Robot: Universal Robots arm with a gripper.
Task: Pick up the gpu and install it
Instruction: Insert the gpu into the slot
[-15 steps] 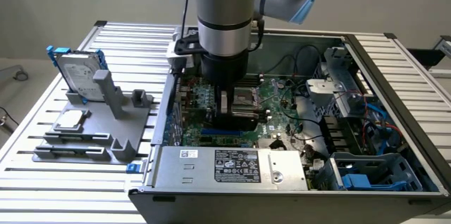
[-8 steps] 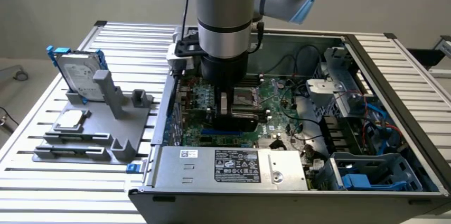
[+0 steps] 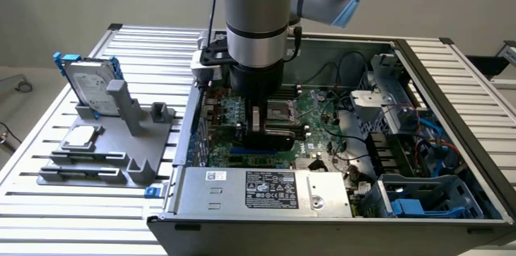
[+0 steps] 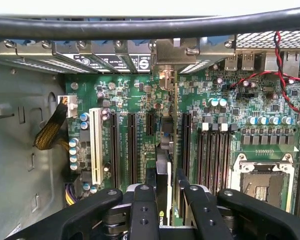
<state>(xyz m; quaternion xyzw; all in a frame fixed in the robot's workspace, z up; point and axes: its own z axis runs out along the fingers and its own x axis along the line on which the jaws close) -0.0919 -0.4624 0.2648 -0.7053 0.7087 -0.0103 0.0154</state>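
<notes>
wrist view, near: black two-finger gripper point(image 4: 164, 196) pinching the thin green-and-black gpu point(image 4: 163, 167), seen edge-on | farther: gpu upright over the green motherboard point(image 4: 125, 100) slots, silver bracket at the rear wall | exterior view: grey robot arm point(image 3: 254, 26) reaching into the open dark computer case point(image 3: 322, 238); silver hard drive point(image 3: 89, 84) stands outside, on the exterior view's left

gpu point(image 4: 163, 150) upright, edge-on (thin dark profile), pinched in end effector point(image 4: 163, 200), above motherboard point(image 4: 260, 112) slots.

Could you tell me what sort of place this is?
Likely a robotics lab bench for PC assembly: open computer case on a slatted aluminium table, tool holding the gpu at its motherboard.
</notes>
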